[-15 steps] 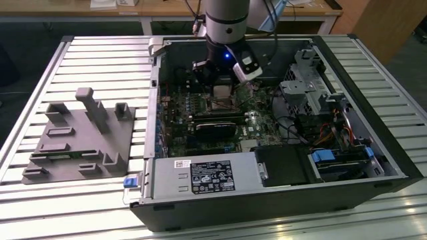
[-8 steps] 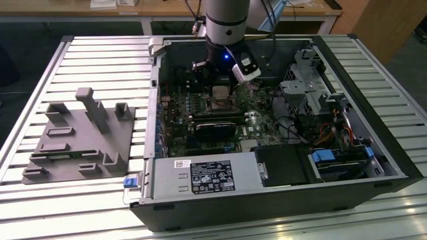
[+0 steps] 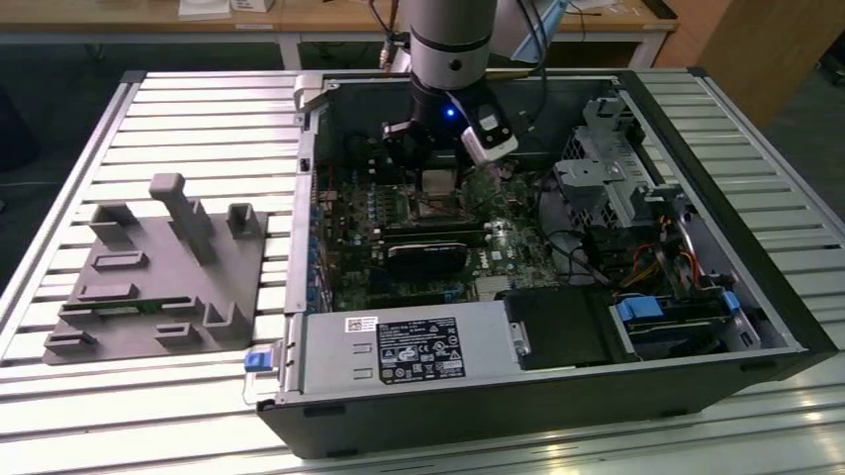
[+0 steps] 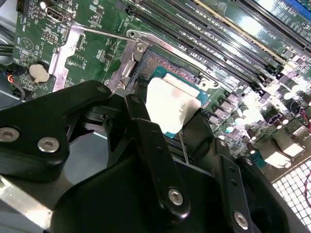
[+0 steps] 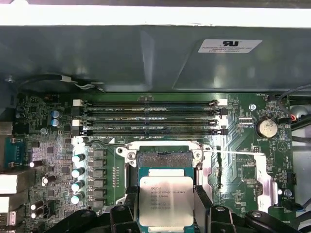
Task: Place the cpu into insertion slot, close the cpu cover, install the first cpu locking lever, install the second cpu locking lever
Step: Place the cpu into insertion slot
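My gripper [image 5: 166, 206] is shut on the cpu [image 5: 166, 201], a pale silver square chip pinched between the two black fingers [image 5: 130, 206]. The cpu hangs over the near part of the insertion slot [image 5: 165, 159], whose dark field inside a silvery rim shows just beyond the chip. In the second wrist view the cpu [image 4: 172, 104] sits between the fingers [image 4: 141, 104] above the insertion slot [image 4: 160, 65]; whether it touches I cannot tell. A thin wire locking lever [image 5: 238, 153] stands out sideways from the socket. The cpu cover stands open to the right of the socket in the first wrist view. In the exterior view the gripper [image 3: 440, 188] reaches down into the computer case.
Several long black memory slots [image 5: 150, 116] run just beyond the socket, with a row of capacitors [image 5: 77, 170] beside it. The open computer case [image 3: 304, 327] lies on a slatted table, with a power supply [image 3: 410, 351] at the front and a grey fixture [image 3: 158, 267] at the exterior view's left.
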`<state>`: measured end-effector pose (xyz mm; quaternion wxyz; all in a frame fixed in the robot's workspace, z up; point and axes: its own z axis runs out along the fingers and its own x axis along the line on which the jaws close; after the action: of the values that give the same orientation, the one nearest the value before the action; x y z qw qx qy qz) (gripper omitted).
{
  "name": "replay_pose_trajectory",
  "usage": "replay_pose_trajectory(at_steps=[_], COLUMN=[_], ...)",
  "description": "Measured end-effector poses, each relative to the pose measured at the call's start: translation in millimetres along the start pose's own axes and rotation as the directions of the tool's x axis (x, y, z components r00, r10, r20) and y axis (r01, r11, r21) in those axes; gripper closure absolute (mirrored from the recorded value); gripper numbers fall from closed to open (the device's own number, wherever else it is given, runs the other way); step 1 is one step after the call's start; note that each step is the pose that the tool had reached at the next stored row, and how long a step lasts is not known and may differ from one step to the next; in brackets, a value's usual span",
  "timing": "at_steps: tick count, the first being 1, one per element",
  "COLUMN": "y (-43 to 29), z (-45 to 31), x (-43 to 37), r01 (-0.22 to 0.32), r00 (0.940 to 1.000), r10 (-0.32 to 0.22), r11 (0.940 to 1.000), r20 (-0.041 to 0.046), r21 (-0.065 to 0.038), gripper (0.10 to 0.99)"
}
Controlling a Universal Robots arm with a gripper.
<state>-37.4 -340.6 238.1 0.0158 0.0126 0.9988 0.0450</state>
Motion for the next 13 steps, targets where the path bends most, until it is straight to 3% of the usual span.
replay_pose_trajectory(at_steps=[2, 7, 13], y=[0.0, 0.0, -0.1], z=[0.1, 0.8, 1.4], x=[-0.1, -0.1, 0.0], r01=[-0.004, -0.083, -0.182], r00=[1.0000, 0.9965, 0.9833], r10=[0.004, 0.083, 0.181], r11=[1.0000, 0.9965, 0.9834], r20=[0.0004, 0.0077, 0.0170], r21=[0.000, 0.002, 0.004], gripper=[0.545, 0.545, 0.545])
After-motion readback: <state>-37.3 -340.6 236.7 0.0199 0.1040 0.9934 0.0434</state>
